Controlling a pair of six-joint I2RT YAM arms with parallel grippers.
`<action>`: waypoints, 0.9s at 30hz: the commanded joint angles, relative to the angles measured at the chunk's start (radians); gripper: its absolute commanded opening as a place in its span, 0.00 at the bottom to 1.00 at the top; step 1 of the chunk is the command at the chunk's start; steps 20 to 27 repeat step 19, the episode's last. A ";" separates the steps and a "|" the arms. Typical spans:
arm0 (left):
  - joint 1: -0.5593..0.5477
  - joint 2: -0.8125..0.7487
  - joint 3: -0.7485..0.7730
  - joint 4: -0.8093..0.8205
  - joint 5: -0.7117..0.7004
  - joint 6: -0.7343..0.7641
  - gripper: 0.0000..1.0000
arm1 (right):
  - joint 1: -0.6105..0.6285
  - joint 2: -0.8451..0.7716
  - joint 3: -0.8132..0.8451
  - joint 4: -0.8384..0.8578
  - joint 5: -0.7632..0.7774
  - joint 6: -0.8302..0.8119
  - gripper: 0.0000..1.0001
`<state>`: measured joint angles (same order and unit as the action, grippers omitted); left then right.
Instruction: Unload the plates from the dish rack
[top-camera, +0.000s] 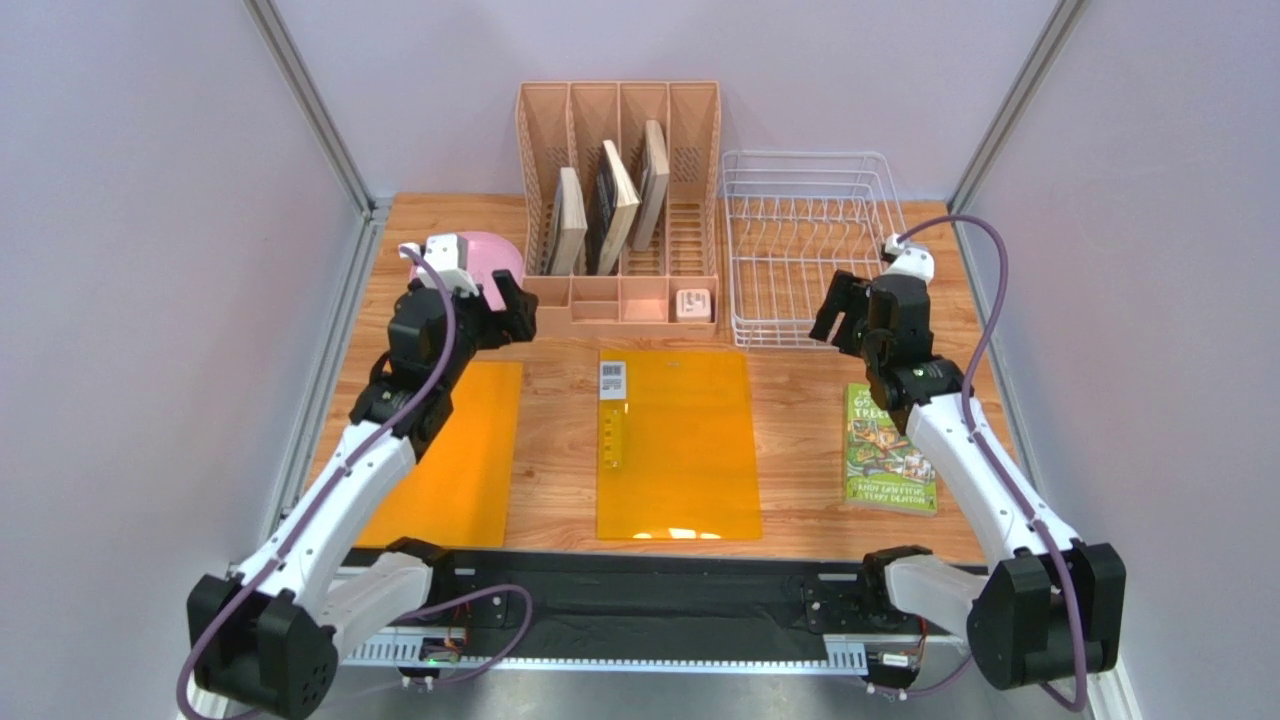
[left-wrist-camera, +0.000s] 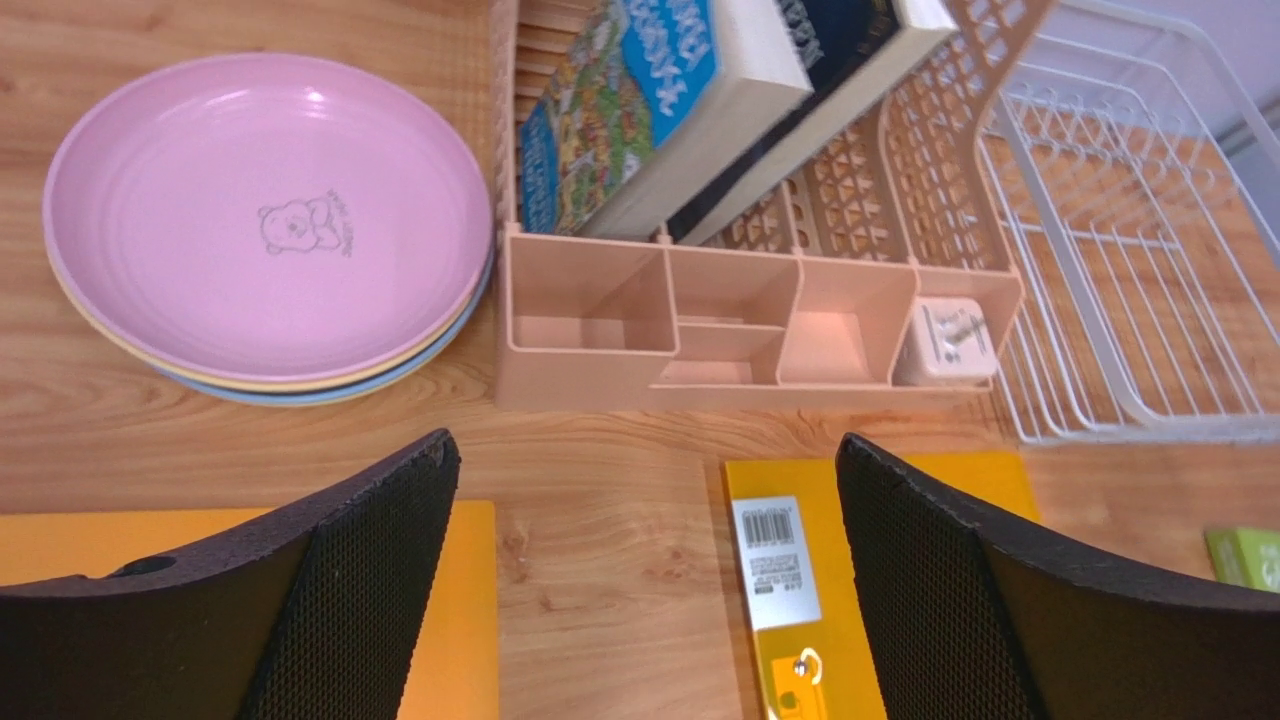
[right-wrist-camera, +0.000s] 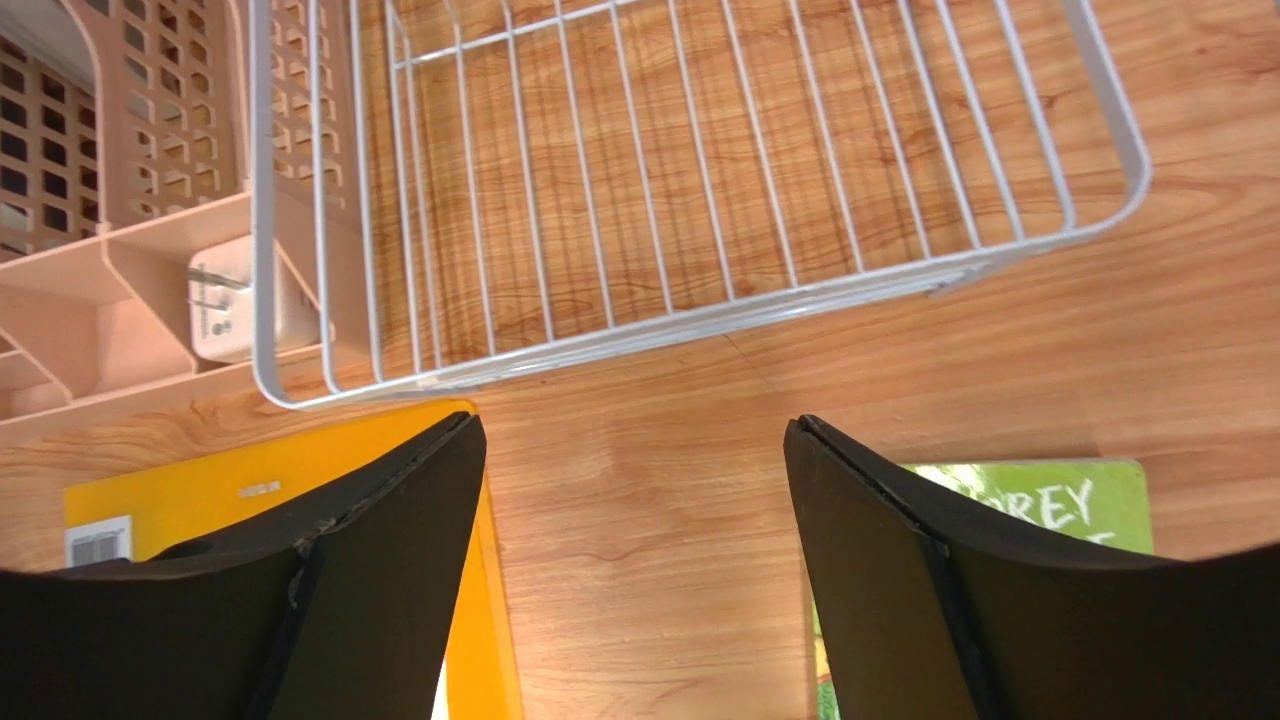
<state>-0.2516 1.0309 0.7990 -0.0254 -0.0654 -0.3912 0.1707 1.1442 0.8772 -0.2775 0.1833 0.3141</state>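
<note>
The plates lie stacked on the table at the back left, left of the organizer, with the pink plate (left-wrist-camera: 271, 225) on top. Pale yellow and light blue rims (left-wrist-camera: 323, 393) show under it. The stack is partly hidden by my left arm in the top view (top-camera: 493, 255). The white wire dish rack (top-camera: 804, 248) stands at the back right and holds nothing (right-wrist-camera: 676, 165). My left gripper (left-wrist-camera: 646, 585) is open and empty, just in front of the stack. My right gripper (right-wrist-camera: 634, 578) is open and empty, just in front of the rack's near edge.
A pink-beige slotted organizer (top-camera: 619, 210) with three books stands between stack and rack; a small white block (left-wrist-camera: 944, 342) sits in its front tray. Two orange mats (top-camera: 676, 443) (top-camera: 451, 458) lie mid-table. A green book (top-camera: 887, 450) lies at the right.
</note>
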 joint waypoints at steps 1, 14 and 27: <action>-0.063 -0.097 -0.044 0.019 -0.083 0.144 1.00 | 0.015 -0.087 -0.069 0.084 0.113 -0.058 0.79; -0.086 -0.184 0.088 -0.018 -0.053 0.212 1.00 | 0.018 -0.227 0.002 0.027 0.059 -0.087 0.80; -0.086 -0.196 0.074 -0.008 -0.082 0.242 1.00 | 0.018 -0.201 0.037 0.043 0.094 -0.135 0.80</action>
